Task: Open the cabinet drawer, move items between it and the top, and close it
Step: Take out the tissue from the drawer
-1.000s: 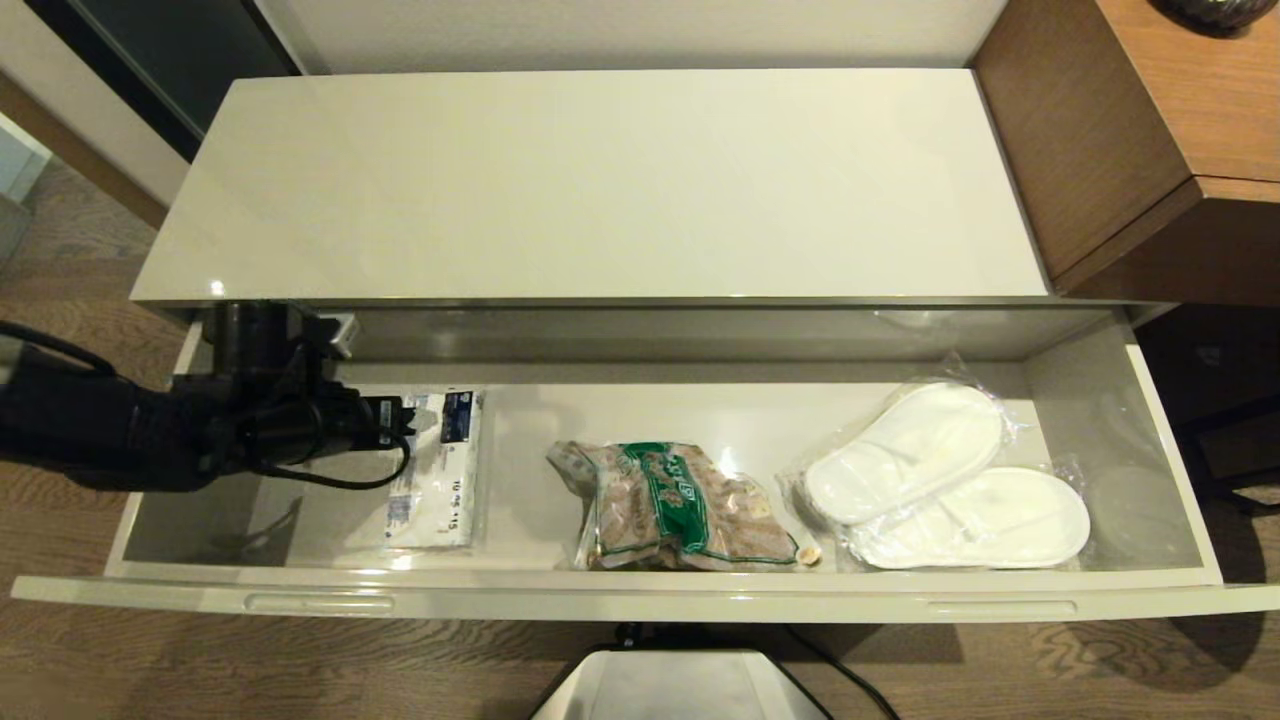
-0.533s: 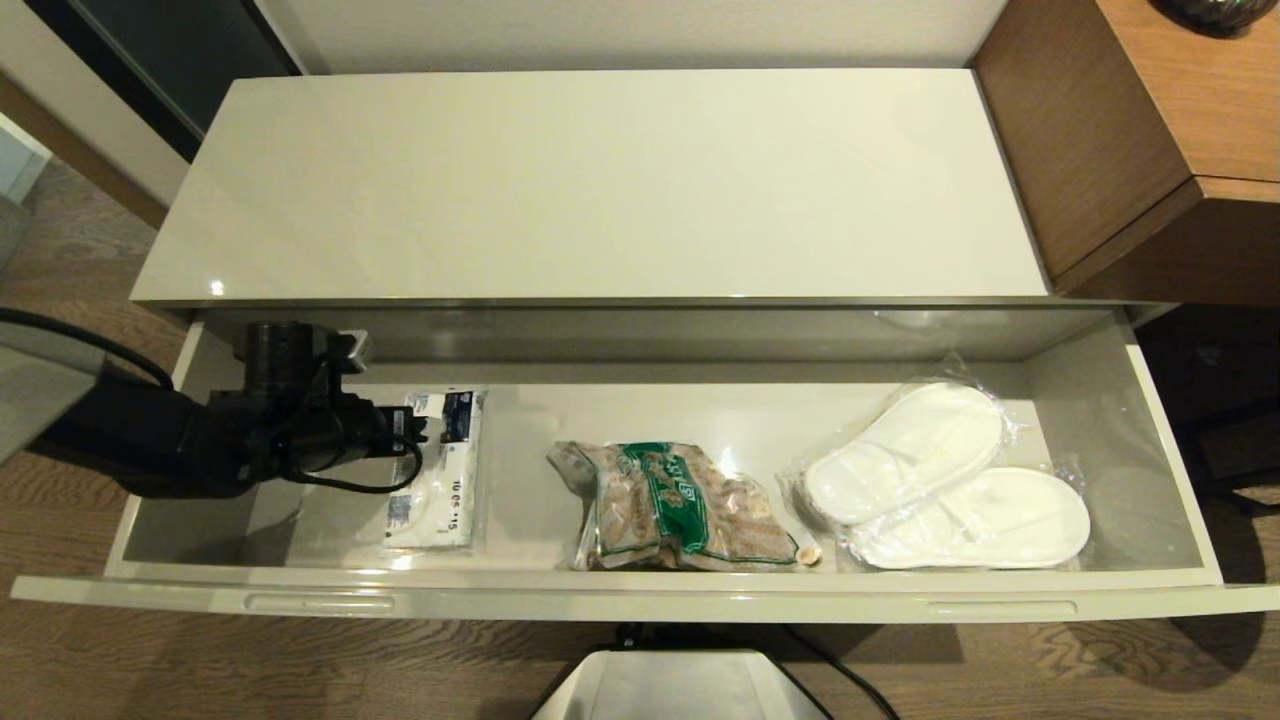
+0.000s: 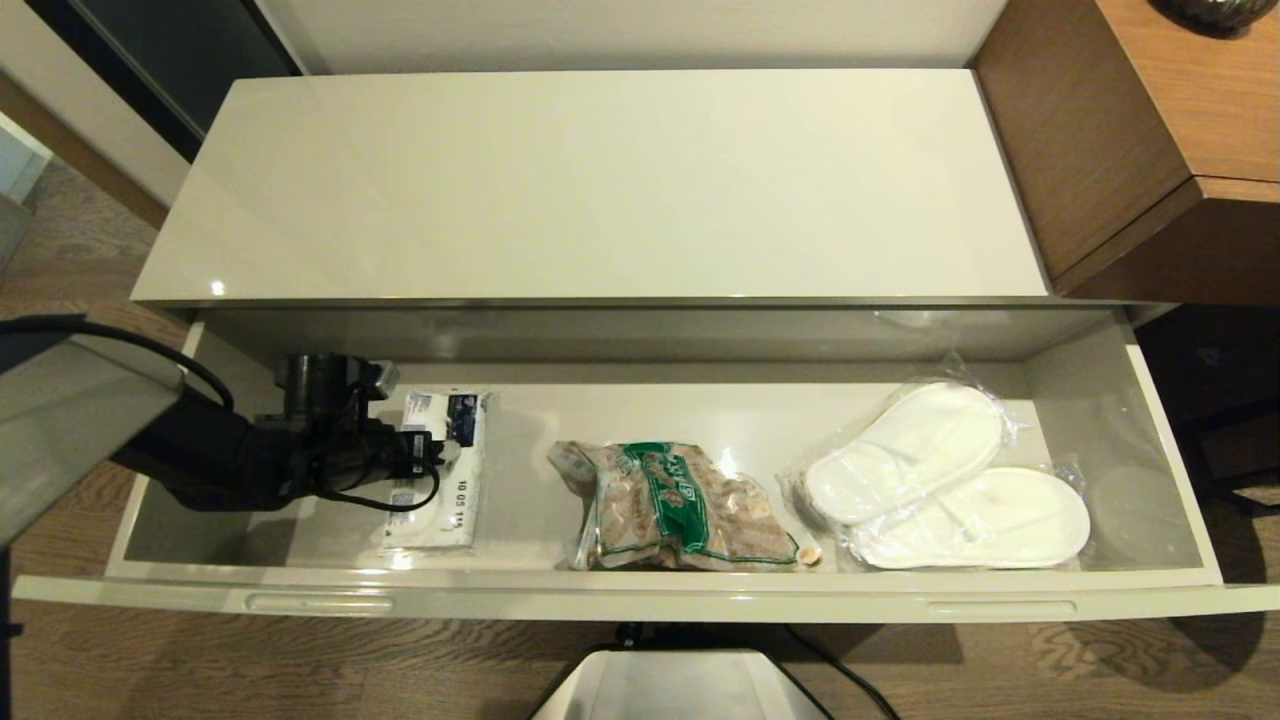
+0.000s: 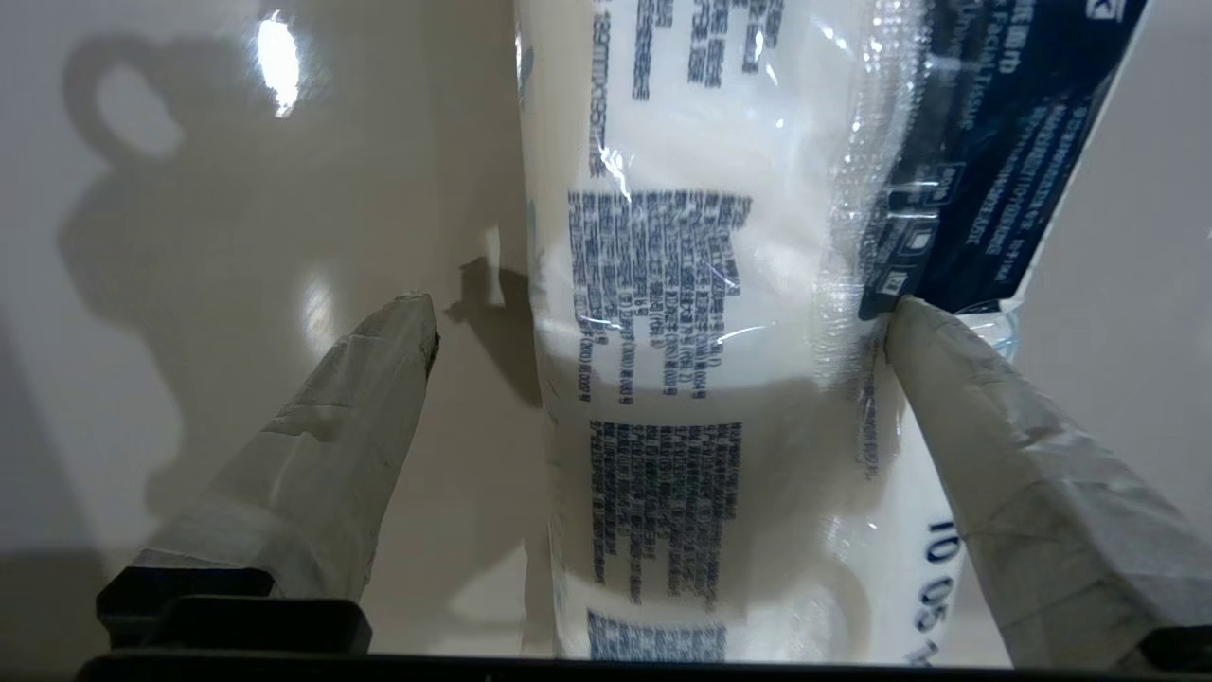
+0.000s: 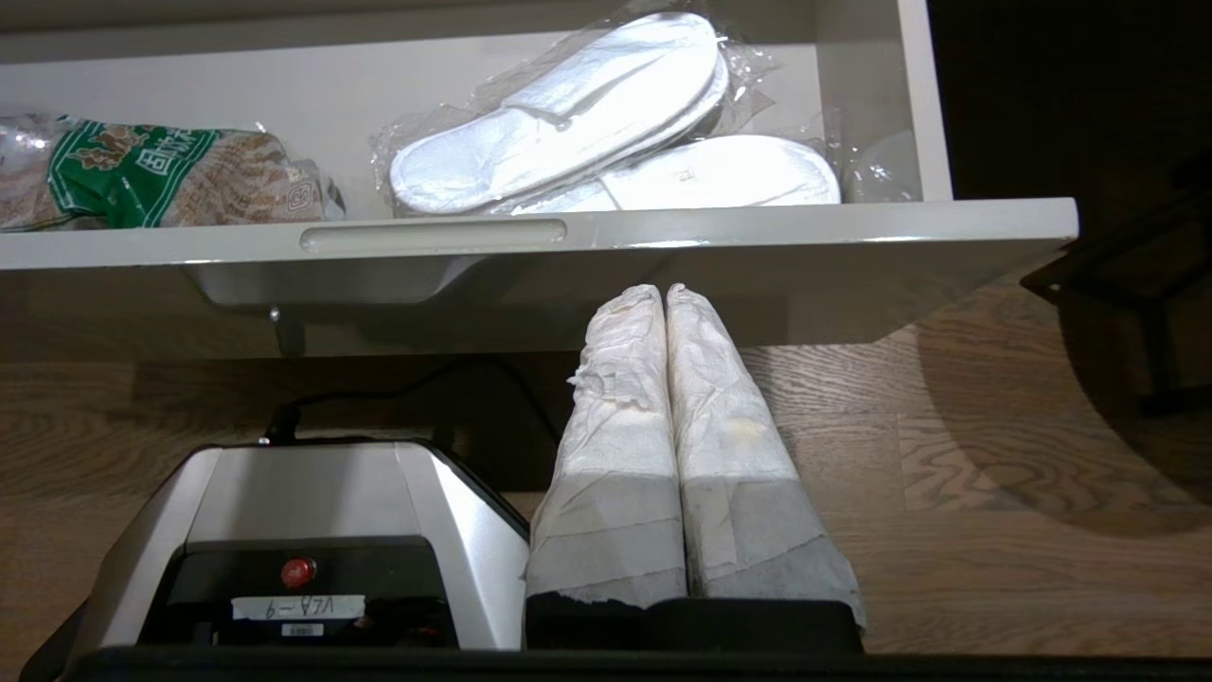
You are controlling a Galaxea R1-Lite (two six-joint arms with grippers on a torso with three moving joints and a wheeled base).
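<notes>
Your left gripper (image 4: 653, 313) hangs jaws wide astride the tissue packet (image 3: 440, 470) at the open cabinet drawer's (image 3: 640, 600) left end; your right gripper (image 5: 666, 294), jaws pressed together, sits parked below above wooden floor (image 5: 947, 474).

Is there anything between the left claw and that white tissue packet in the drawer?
Nothing visible. The left claw is open right over the white packet at the drawer's left end, one finger on either side of it. The green snack bag lies apart, nearer the middle.
</notes>
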